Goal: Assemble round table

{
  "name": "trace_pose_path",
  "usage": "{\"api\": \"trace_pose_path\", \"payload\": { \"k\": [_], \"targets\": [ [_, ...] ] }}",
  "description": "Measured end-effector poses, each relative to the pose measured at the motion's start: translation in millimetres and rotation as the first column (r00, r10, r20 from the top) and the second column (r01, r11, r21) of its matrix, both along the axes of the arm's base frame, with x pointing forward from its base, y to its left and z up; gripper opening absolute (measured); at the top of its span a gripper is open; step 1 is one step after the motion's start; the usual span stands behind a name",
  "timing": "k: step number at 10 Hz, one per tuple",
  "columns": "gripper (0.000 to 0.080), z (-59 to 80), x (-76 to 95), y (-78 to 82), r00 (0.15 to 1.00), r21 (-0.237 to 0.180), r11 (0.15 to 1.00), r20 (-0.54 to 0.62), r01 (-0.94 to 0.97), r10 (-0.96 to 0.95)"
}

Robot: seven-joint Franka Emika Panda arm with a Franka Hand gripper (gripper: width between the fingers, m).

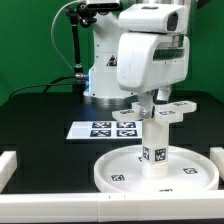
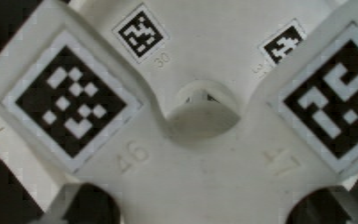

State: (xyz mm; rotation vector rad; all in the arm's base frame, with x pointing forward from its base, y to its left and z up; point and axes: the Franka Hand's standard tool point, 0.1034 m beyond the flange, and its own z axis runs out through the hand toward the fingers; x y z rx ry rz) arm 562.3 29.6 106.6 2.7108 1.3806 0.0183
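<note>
Fingers (image 2: 83,205): two dark tips at the edge of the wrist view, either side of the middle of the cross-shaped piece (image 2: 194,130). Jaws stand fairly wide apart, closed in on that piece. Gripper (image 1: 152,103) has hold of the cross-shaped piece (image 1: 178,108) and nothing else.

Cross-shaped piece: white, lying flat, square tags on its arms, plain in the middle. It fills the wrist view. In the exterior view it sits right over the top of the cylinder (image 1: 155,148), centred on it. Cannot tell whether it touches the cylinder top or is a hair clear.

Cylinder: short, thick, white, upright, tag on its side, standing in the middle of the round disc (image 1: 115,170).

Round disc: large, rimmed, white, flat on the black mat (image 1: 40,120), towards the front. Tags on its floor.

Marker board (image 1: 105,128): flat on the mat behind the disc, towards the exterior view's left, apart from it.

White bar (image 1: 10,165) at the mat's edge on the exterior view's left, near the disc but apart from it.

Arm (image 1: 145,55) comes straight down from above, base behind.
</note>
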Motion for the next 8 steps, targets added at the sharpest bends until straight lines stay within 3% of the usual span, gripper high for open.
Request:
{"api": "trace_pose_path", "payload": {
  "k": [4, 8],
  "targets": [
    [0.0452, -0.8, -0.6, 1.2, 0.875, 0.051, 0.874, 0.019, 0.482, -0.484],
    [0.0452, -0.9, -0.9, 4.3, 0.712, 0.087, 0.71, 0.007, 0.699, -0.702]
  ]
}}
